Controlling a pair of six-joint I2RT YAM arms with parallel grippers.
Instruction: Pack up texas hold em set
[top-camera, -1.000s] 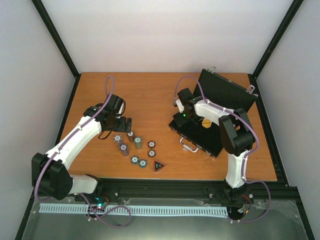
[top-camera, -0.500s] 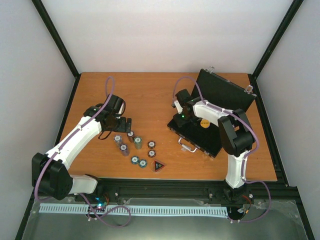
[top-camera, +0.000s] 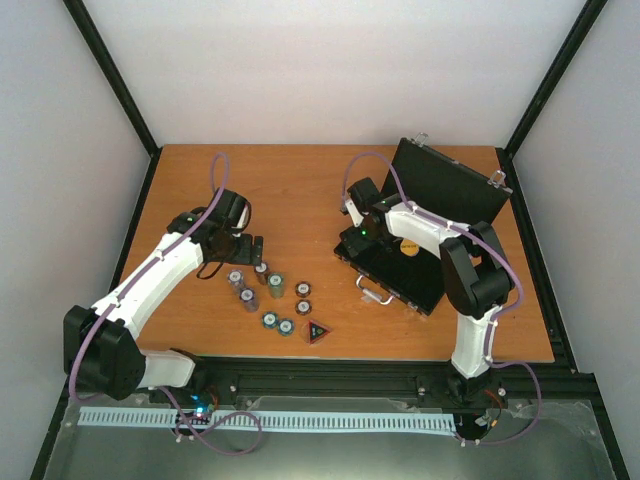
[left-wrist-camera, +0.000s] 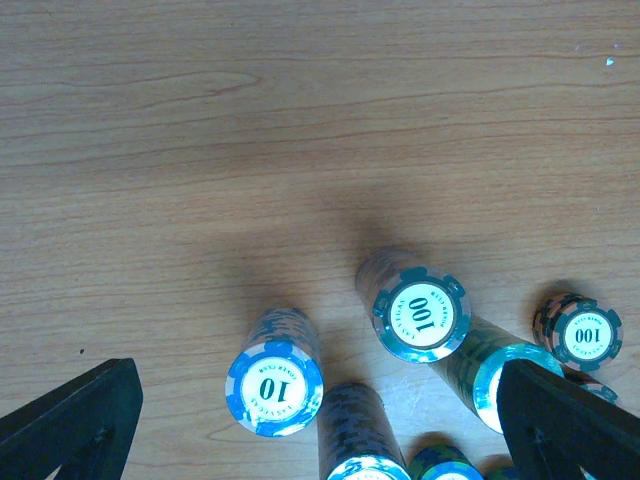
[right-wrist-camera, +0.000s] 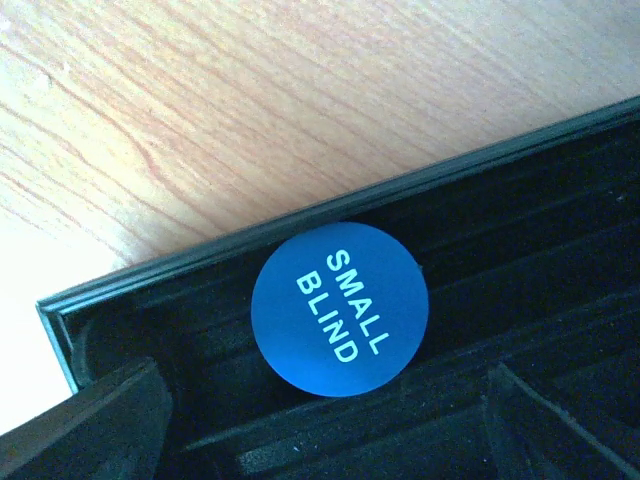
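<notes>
While right pincer (right-wrist-camera: 320, 410) gapes wide | blue disc (right-wrist-camera: 340, 308) lies untouched just beyond its gap | in case (right-wrist-camera: 560, 200)

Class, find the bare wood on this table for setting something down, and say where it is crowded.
Bare: the far strip behind the left gripper, and the gap between chips and case. Crowded: around the chips and token.

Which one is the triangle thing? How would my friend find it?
Look at the wooden table, left of the open black case. A bunch of round poker chip stacks stands there. At the bunch's near right end lies the triangular token: dark, flat and three-cornered, while all its neighbours are round.
</notes>
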